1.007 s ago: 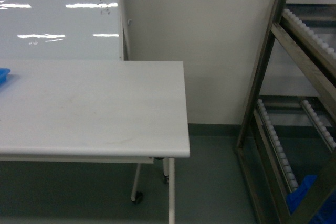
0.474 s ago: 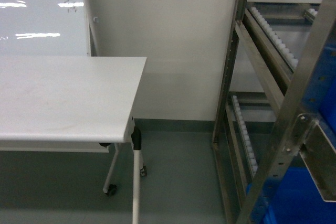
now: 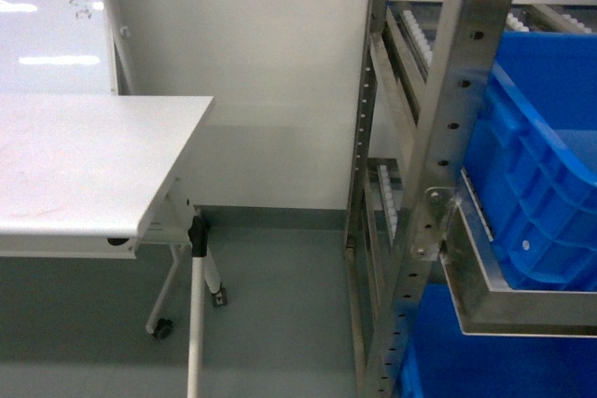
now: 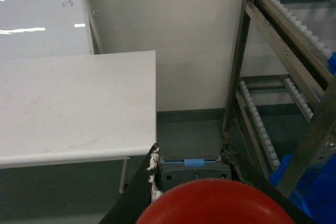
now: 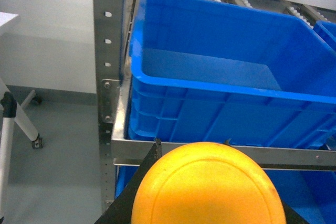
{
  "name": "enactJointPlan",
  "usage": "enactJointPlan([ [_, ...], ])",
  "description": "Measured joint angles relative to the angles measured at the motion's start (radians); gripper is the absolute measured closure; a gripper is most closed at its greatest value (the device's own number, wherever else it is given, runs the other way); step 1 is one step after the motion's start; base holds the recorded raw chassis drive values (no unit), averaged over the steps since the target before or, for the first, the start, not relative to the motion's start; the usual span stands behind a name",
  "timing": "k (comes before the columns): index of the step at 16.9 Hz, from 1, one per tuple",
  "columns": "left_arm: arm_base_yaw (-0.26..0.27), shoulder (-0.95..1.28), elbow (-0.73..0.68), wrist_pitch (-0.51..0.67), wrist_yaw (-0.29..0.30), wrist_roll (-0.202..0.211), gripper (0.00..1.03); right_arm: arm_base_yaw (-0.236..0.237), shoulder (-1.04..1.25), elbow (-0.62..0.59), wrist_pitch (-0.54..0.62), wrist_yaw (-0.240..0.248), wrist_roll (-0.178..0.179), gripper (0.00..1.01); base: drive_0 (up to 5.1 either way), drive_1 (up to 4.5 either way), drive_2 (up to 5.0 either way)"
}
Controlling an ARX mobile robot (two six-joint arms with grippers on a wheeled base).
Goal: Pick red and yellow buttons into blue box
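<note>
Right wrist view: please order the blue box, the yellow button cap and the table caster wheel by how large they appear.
1. blue box, widest in the frame.
2. yellow button cap; very near the camera, so it looks enlarged.
3. caster wheel, tiny, far left.

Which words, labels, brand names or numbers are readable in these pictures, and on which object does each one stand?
None can be read in any view.
The whiteboard carries only faint dark smudges near its top, too blurred to read.
The blue box, the red button, the yellow button, the white table and the metal rack show no text or label.
</note>
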Motion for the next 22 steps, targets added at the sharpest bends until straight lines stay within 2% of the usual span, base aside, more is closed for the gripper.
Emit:
enactJointPlan([
  [22, -0.001, 0.000, 0.000, -0.002, 0.000, 0.000, 0.76, 0.000, 0.000, 0.000, -0.003, 0.000, 0.000, 0.75, 4.9, -3.44, -1.2],
])
